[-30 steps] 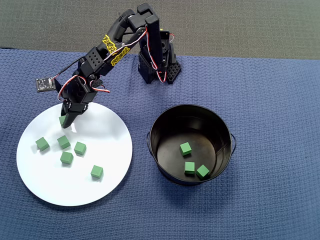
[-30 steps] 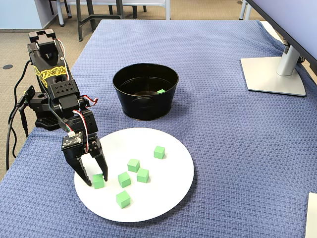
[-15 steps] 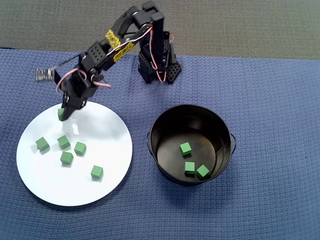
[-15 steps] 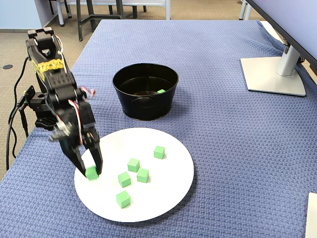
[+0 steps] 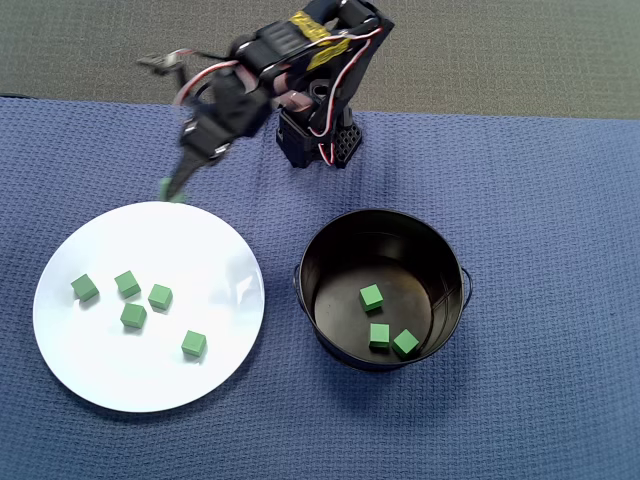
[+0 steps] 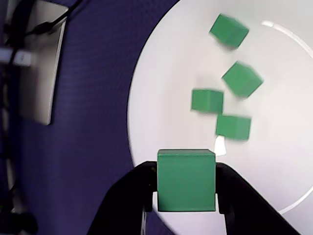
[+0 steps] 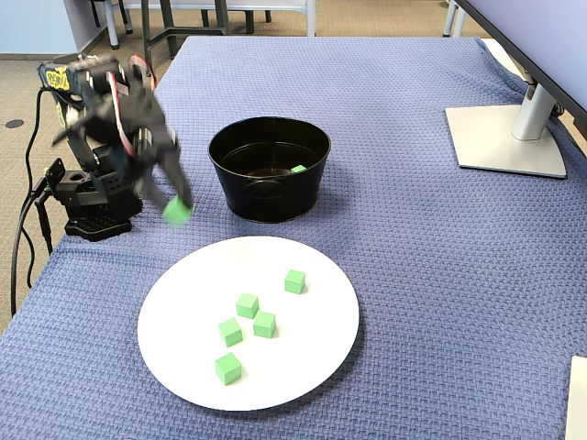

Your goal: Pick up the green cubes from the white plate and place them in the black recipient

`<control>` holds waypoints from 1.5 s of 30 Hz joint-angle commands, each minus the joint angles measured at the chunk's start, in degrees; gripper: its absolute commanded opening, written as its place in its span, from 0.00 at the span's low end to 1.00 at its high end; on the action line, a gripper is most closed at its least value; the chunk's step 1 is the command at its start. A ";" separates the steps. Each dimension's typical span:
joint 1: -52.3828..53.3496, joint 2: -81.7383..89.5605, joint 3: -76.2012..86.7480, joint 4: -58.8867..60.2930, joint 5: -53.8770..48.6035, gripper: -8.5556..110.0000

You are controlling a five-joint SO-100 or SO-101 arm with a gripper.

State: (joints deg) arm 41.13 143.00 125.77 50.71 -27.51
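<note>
Wrist view: green cube [image 6: 186, 179] clamped between the two fingers [image 6: 131, 192].

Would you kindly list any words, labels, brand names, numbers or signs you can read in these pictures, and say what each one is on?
No text can be read in any view.
Yellow band with black marks on the arm: blurred by motion, too small to read.
Green cube in the end effector, white plate and black pot: plain, no markings.
Monitor stand in the fixed view: no visible label.

black plastic arm [image 5: 300, 50], yellow patterned tape on upper links, red and white wires, perforated black base [image 5: 318, 140]
</note>
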 commanded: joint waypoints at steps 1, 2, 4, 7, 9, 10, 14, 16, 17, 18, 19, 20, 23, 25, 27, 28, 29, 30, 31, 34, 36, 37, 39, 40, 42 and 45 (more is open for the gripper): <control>-11.78 10.55 -4.39 8.88 10.02 0.07; -15.73 11.43 -5.10 10.63 11.43 0.07; -23.73 12.48 -5.27 12.30 14.50 0.07; -34.19 12.48 -4.48 12.74 19.16 0.07; -38.94 12.04 -3.78 11.07 22.94 0.07; -41.04 11.95 -2.90 9.49 24.35 0.07; -48.60 13.10 2.55 2.37 26.72 0.07; -51.33 13.89 4.83 -0.26 27.51 0.07; -52.38 13.89 5.62 -1.41 27.60 0.07; -53.35 13.36 6.06 -2.20 27.60 0.07; -53.96 12.30 6.24 -2.55 27.86 0.07; -54.14 11.07 6.24 -3.08 28.30 0.07; -53.96 7.56 5.71 -4.83 27.60 0.23; -53.88 7.03 5.36 -4.83 26.63 0.28; -53.26 7.21 4.48 -4.57 26.63 0.29; -52.73 7.29 3.78 -4.39 26.89 0.29; -51.86 7.29 3.08 -4.48 26.98 0.29; -50.54 7.29 2.37 -4.66 26.72 0.28; -48.69 7.03 1.23 -4.13 25.66 0.28; -39.81 3.60 -3.78 0.18 19.07 0.23; -32.78 -0.79 -6.94 2.55 12.83 0.22; -29.71 -2.81 -7.82 3.08 9.32 0.22; -23.38 -6.50 -8.26 2.46 2.46 0.21; -20.48 -8.44 -8.53 1.93 -1.14 0.21; -14.68 -12.66 -9.32 -0.62 -7.73 0.21; -8.00 -19.34 -11.34 -3.60 -20.04 0.21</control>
State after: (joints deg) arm 25.14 129.64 119.44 50.89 -33.93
